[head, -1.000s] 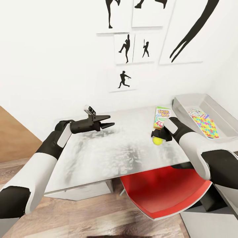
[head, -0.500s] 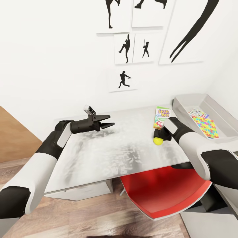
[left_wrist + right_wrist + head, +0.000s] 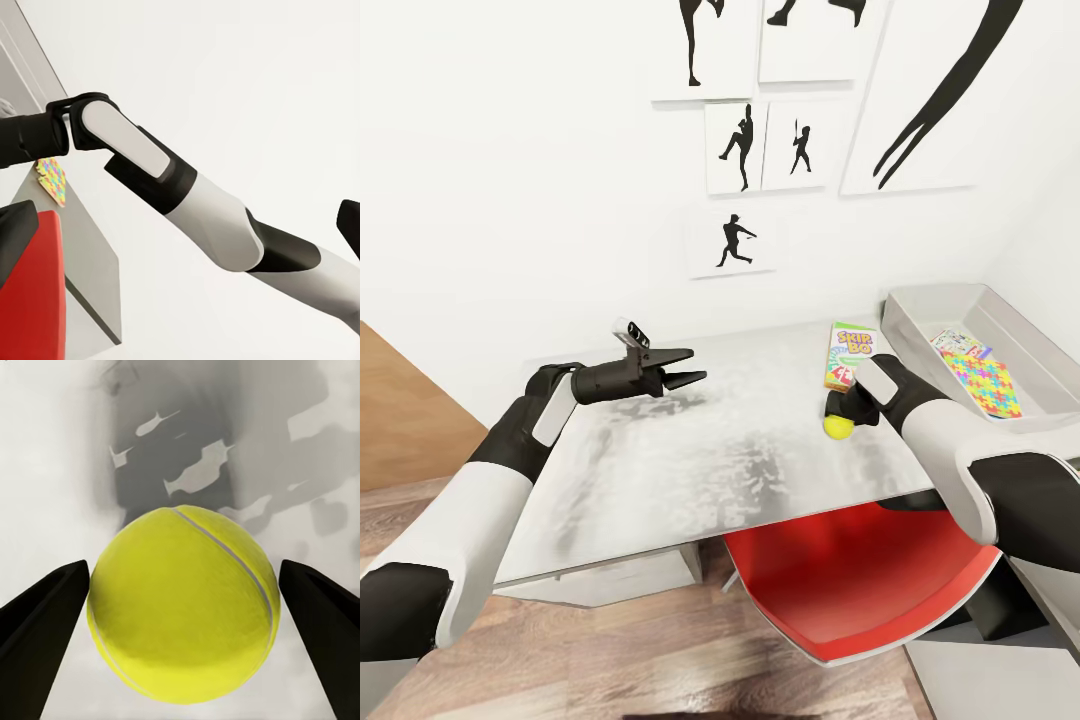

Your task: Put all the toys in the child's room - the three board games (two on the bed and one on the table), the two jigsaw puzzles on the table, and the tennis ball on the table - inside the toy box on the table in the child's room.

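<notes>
My right pincer sits open around the tennis ball at centre frame; left pincer hovers open over the worktop.

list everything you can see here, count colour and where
tennis ball: one, yellow-green, on the table between the right gripper's fingers, touching them on both sides
board game: one, green and white box, flat on the table beyond the ball
jigsaw puzzles: multicoloured sheets, count unclear, inside the toy box
toy box: one, pale grey tray, at the table's right end
table: one, pale grey mottled top
chair: one, red seat, under the table's front edge
wall pictures: several, black silhouettes on white, on the wall above the table
floor: wood planks
left gripper: black, held above the table's left part, jaws spread open
right gripper: black, open around the ball
</notes>
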